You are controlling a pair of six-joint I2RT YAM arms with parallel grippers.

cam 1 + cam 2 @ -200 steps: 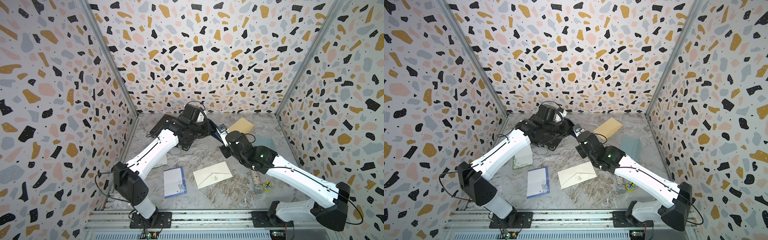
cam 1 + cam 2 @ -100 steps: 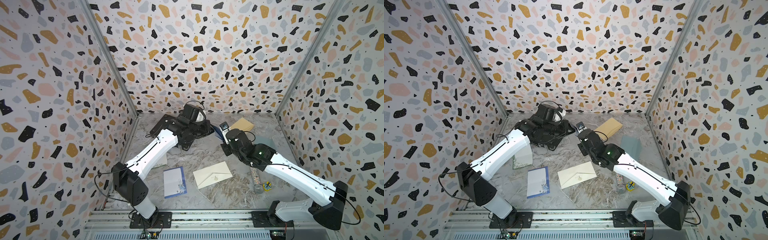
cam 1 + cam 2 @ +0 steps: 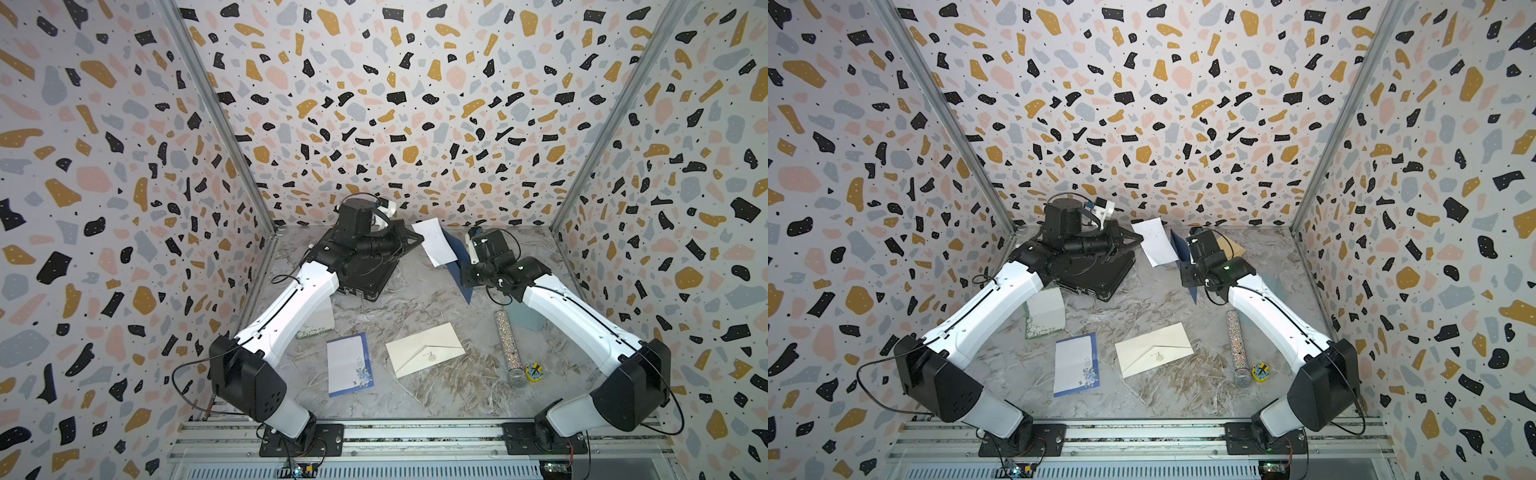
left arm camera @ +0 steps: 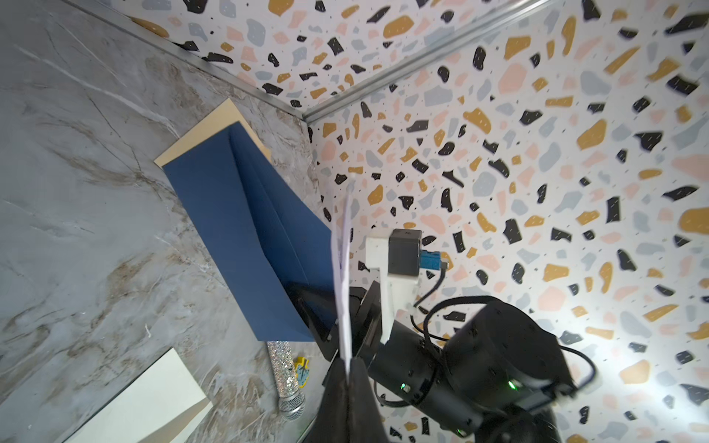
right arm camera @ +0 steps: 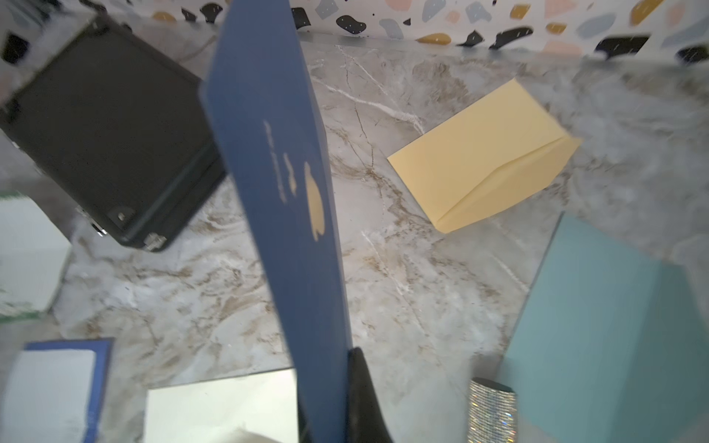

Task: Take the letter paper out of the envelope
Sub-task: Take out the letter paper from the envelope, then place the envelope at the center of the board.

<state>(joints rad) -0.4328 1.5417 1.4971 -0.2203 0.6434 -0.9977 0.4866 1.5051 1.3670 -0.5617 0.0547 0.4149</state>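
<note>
Your left jaws are clamped on the white letter paper (image 3: pixel 434 242), your right jaws on the blue envelope (image 5: pixel 280 191) just beside it, both held above the counter (image 3: pixel 415 307).

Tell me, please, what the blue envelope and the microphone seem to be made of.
The blue envelope looks like stiff matte paper: crisp folds, no sheen, gold print. The microphone has a glittery, perhaps rhinestone-covered handle that sparkles; its head looks like silver mesh.

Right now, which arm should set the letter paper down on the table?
Left, probably: the left gripper is shut on the white letter paper, seemingly clear of the blue envelope pinched by the right gripper.
</note>
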